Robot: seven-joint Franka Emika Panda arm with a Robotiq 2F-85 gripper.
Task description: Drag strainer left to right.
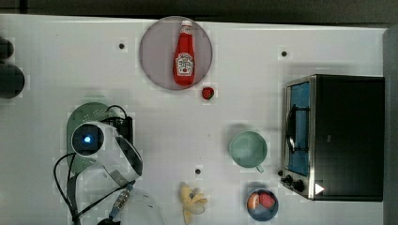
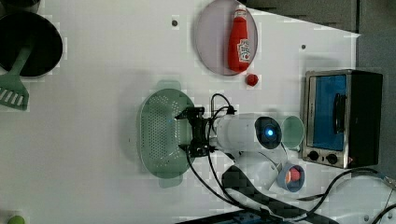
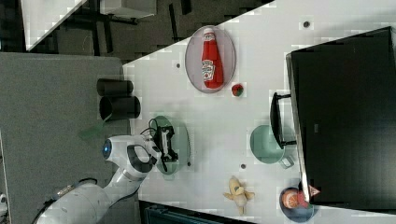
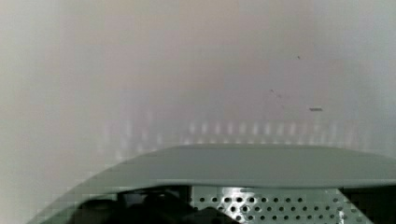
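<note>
The strainer point(image 2: 159, 133) is a pale green oval colander with a grid of small holes, lying on the white table in the left view's middle. It also peeks out from under the arm point(image 1: 87, 112) at the top view's left. My gripper point(image 2: 187, 131) hangs over the strainer's rim on the left view's right side. Its black fingers point(image 2: 186, 113) stand spread apart, open, with nothing between them. In the right view the gripper point(image 3: 166, 144) sits over the strainer point(image 3: 181, 140). The wrist view looks along the strainer's rim point(image 4: 261, 165) from very close.
A mint-green cup point(image 1: 248, 148) stands in front of a toaster oven point(image 1: 335, 136) at the top view's right. A ketchup bottle point(image 1: 184, 54) lies on a grey plate point(image 1: 155, 51), with a strawberry point(image 1: 207, 93) beside it. A banana point(image 1: 192, 201) and a fruit bowl point(image 1: 262, 205) sit near the front edge.
</note>
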